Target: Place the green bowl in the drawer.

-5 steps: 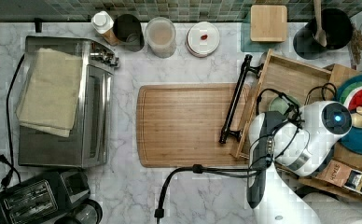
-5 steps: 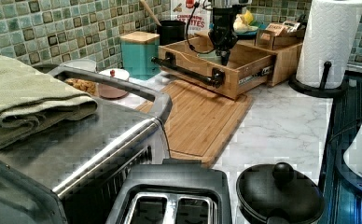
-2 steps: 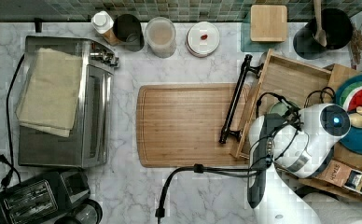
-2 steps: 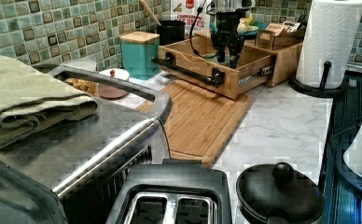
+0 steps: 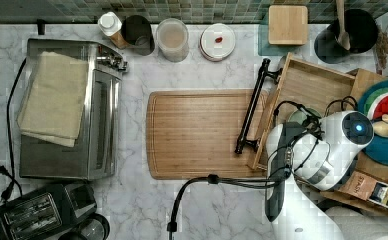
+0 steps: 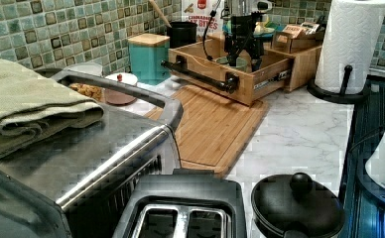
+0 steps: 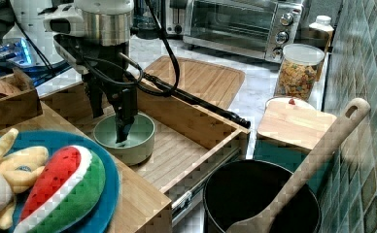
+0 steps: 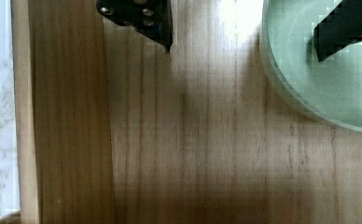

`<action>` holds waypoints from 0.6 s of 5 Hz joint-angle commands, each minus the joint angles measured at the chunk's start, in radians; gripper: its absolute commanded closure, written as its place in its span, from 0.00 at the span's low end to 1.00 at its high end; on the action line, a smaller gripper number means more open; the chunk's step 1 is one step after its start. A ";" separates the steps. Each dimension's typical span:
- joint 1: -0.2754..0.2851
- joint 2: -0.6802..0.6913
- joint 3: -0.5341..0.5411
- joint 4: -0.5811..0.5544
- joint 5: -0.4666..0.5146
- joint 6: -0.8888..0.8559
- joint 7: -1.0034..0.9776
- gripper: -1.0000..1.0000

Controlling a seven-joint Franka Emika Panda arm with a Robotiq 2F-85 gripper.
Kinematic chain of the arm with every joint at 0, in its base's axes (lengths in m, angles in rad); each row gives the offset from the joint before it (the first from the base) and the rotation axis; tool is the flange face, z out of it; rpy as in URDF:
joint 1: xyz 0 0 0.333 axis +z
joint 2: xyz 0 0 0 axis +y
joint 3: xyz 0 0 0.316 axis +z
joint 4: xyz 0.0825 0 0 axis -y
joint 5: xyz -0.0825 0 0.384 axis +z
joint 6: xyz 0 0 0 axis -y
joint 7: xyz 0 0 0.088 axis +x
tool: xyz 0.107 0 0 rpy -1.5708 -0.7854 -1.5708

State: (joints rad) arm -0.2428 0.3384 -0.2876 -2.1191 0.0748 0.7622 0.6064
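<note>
The two black fingers (image 7: 126,127) of the robot's gripper (image 7: 110,119) are spread apart and hold nothing: one finger dips inside the small round pale green bowl (image 7: 126,138) and the other hangs outside its rim, so the bowl's wall is between them with a gap on each side. In the wrist view the fingers (image 8: 144,18) are wide apart too, one over the bare wood and one over the bowl (image 8: 323,79). The bowl sits flat on the floor of the shallow light-wood drawer (image 7: 186,150) with raised sides and a long black bar handle. In the top view the bowl (image 5: 296,116) peeks out from under the white arm, near the handle side of the drawer (image 5: 312,82). The drawer is pulled out over the white marble surface (image 5: 202,70), and its handle end hangs above the flat bamboo cutting board (image 5: 197,132). Next to the drawer, on a wooden top, is a big teal plate (image 7: 106,187) with a toy watermelon slice (image 7: 62,187). I think the bowl is already where it should be, and this is the letting-go step. Next the arm should lift straight up, so the finger inside does not catch the rim and tip the bowl.
</note>
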 commanded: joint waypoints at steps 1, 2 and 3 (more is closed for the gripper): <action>-0.002 -0.019 -0.028 0.066 0.001 0.010 0.054 0.00; 0.000 -0.019 -0.030 0.066 0.002 0.010 0.053 0.00; 0.001 -0.019 -0.031 0.066 0.003 0.010 0.053 0.00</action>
State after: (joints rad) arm -0.2422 0.3379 -0.3010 -2.1191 0.0779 0.7812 0.6069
